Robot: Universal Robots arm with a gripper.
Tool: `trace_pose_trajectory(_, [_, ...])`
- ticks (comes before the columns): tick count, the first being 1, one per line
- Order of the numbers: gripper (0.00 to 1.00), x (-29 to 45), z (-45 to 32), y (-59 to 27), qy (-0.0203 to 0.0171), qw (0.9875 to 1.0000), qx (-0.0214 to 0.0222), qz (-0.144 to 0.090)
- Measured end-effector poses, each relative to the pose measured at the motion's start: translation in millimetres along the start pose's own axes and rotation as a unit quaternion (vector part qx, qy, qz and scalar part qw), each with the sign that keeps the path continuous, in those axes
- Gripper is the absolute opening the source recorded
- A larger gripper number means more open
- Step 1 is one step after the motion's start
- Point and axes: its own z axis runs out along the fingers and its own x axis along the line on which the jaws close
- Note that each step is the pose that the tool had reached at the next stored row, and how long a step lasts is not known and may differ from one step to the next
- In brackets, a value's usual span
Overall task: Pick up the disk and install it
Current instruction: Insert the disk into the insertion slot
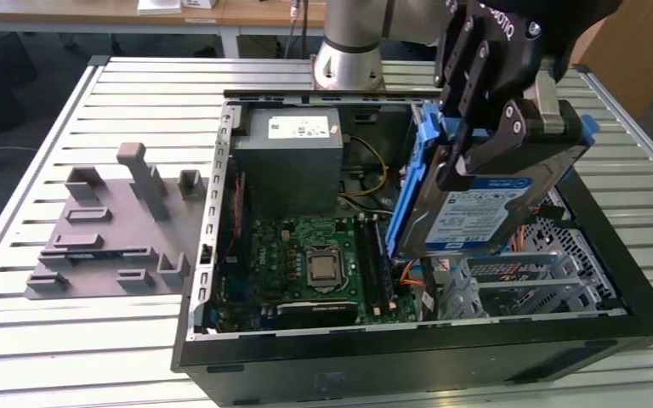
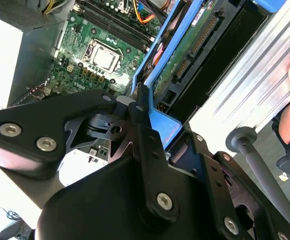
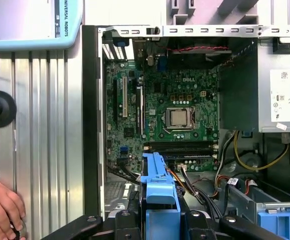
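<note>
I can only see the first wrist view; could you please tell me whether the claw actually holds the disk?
Observer: Yes; in the exterior view the claw is shut on the disk, gripping its upper end.
Operator: Thank you. Is it seated yet?
Observer: No; it hangs on edge, tilted, over the drive cage end of the open case.
Operator: Which way does its label face?
Observer: The label faces the exterior camera; the second wrist view shows its green circuit board side.
</note>
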Motion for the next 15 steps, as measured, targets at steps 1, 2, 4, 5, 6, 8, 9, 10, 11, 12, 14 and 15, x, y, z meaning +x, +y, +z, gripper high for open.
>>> trace_pose_trajectory(1, [0.36,0.0,0.0,-1.0,0.0,1.0,0.0,0.0])
trace_pose_trajectory(2, [0.36,0.0,0.0,-1.9,0.0,1.0,0.0,0.0])
trace_pose_trajectory(4, [0.36,0.0,0.1,-4.1,0.0001,1.0,0.0,0.0])
trace_pose_trajectory(5, [0.36,0.0,0.2,-5.7,0.0001,1.0,0.0,0.0])
trace_pose_trajectory(6, [0.36,-0.1,0.4,-7.3,0.0,1.0,0.0,0.0])
trace_pose_trajectory(8, [0.36,-0.2,0.7,-10.7,0.0,1.0,0.0,0.0])
trace_pose_trajectory(9, [0.36,-0.2,1.0,-12.2,0.0,1.0,0.0,0.0])
trace_pose_trajectory(10, [0.36,-0.3,1.2,-13.5,0.0001,1.0,0.0,0.0])
trace_pose_trajectory(11, [0.36,-0.3,1.6,-14.6,0.0001,1.0,-0.0001,-0.001])
trace_pose_trajectory(12, [0.36,-0.3,1.9,-15.3,0.0001,1.0,0.0,-0.002])
trace_pose_trajectory(14, [0.36,-0.1,2.6,-17.1,0.0001,1.0,-0.0001,-0.002])
trace_pose_trajectory(15, [0.36,0.0,2.8,-18.7,0.0001,1.0,-0.0001,-0.002])
